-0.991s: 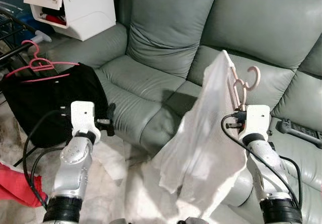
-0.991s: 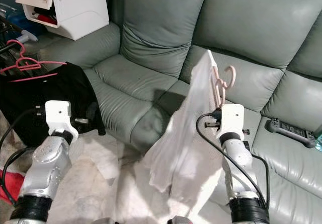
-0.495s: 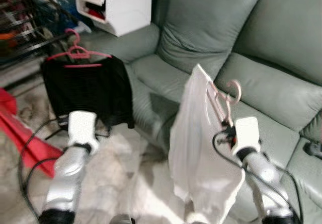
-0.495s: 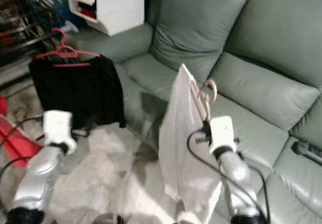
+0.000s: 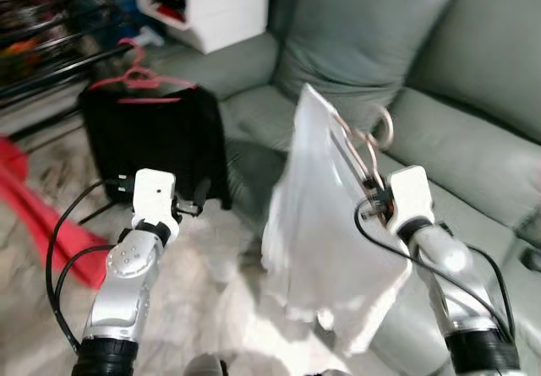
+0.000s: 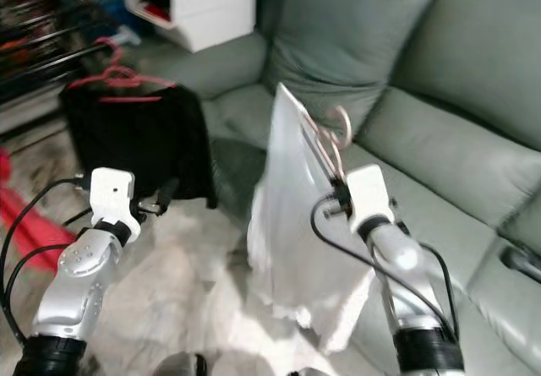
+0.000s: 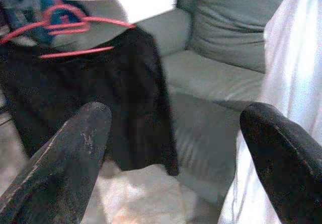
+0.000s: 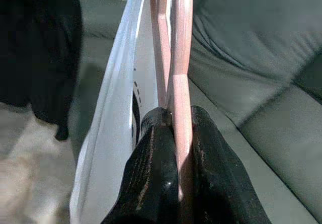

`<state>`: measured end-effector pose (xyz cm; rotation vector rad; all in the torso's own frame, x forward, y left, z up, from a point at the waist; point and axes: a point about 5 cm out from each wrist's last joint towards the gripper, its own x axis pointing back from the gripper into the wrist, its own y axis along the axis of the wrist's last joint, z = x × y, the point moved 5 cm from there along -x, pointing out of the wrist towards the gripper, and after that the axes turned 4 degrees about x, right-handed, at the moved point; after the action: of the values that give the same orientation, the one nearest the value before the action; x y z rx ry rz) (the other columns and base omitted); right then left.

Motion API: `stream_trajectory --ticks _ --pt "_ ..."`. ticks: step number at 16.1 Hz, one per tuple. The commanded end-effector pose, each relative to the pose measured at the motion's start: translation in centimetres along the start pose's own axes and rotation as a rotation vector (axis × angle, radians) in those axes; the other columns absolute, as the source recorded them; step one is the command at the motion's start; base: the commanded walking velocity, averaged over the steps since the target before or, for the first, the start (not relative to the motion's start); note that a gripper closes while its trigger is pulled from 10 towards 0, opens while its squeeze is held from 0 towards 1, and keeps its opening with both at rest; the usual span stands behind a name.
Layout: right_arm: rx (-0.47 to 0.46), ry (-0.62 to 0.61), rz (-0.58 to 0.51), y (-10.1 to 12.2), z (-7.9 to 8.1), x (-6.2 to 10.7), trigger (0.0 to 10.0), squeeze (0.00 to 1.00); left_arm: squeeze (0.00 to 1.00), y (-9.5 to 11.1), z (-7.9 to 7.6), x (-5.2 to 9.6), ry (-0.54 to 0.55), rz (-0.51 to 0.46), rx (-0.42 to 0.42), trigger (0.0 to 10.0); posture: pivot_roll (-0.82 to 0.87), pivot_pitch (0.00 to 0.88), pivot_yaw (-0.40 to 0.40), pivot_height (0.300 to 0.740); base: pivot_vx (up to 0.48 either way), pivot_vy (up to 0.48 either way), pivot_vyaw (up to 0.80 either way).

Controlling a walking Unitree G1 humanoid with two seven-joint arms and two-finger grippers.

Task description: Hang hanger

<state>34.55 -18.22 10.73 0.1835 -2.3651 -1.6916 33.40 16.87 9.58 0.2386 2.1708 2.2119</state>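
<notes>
Right wrist view confirms the right gripper [image 8: 178, 133] clamped on the pale pink hanger [image 8: 176, 58] — head views show its hook [image 5: 382, 128] raised before the grey sofa [image 5: 473, 148], white garment [image 5: 317, 232] draped below; left gripper [image 7: 176, 148] fingers spread apart, near a black garment [image 5: 156, 144]

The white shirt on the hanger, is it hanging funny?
Yes. The white shirt droops unevenly off the pink hanger, which tilts because the right gripper pinches its frame between its fingers rather than letting it hang by its hook. The black garment hangs level on its own hanger.
</notes>
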Motion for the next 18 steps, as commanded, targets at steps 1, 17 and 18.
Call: stream_trajectory --ticks 1,17,18 --pt "0.008 -0.004 -0.063 1.7 0.0 -0.4 10.0 0.0 0.0 0.0 0.4 0.2 0.017 0.01 0.003 10.0 -0.02 0.011 0.006 0.74 0.0 0.0 0.8" --pt "0.035 0.06 -0.1 1.5 2.5 -1.8 10.0 0.0 0.0 -0.3 0.2 -0.5 0.058 0.039 -0.01 10.0 0.01 0.0 -0.007 0.74 0.0 0.0 0.8" --pt "0.04 0.081 -0.1 1.5 2.7 -1.8 10.0 0.0 0.0 -0.4 0.1 -0.5 0.052 0.041 -0.011 10.0 0.0 0.0 -0.01 0.74 0.0 0.0 0.8"
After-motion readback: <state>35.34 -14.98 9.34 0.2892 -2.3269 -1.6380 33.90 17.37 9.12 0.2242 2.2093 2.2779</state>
